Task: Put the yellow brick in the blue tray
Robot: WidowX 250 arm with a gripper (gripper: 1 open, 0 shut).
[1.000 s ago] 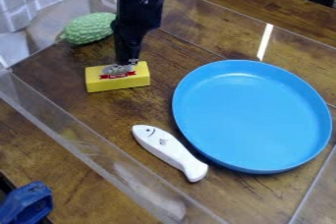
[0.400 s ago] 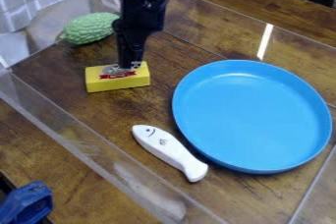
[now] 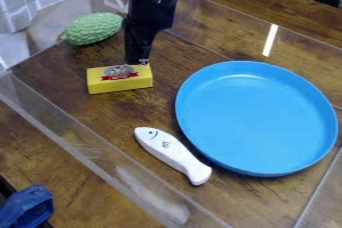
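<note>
The yellow brick (image 3: pixel 119 77) lies flat on the wooden table, left of centre, and the grey-white emblem on its top face shows. My gripper (image 3: pixel 138 59) points straight down just behind the brick's far right edge. Its dark fingers are pressed together with nothing between them, and the brick is not lifted. The blue tray (image 3: pixel 257 117) is a wide round plate to the right of the brick, and nothing lies in it.
A green bumpy gourd-like object (image 3: pixel 92 28) sits at the back left, behind the brick. A white fish-shaped toy (image 3: pixel 173 154) lies in front, between the brick and the tray. A blue object (image 3: pixel 24 208) is at the bottom left corner, below the table edge.
The gripper was down on the brick's top, covering the emblem. It has since shifted slightly right and back off the brick, leaving the emblem uncovered. The brick has not moved.
</note>
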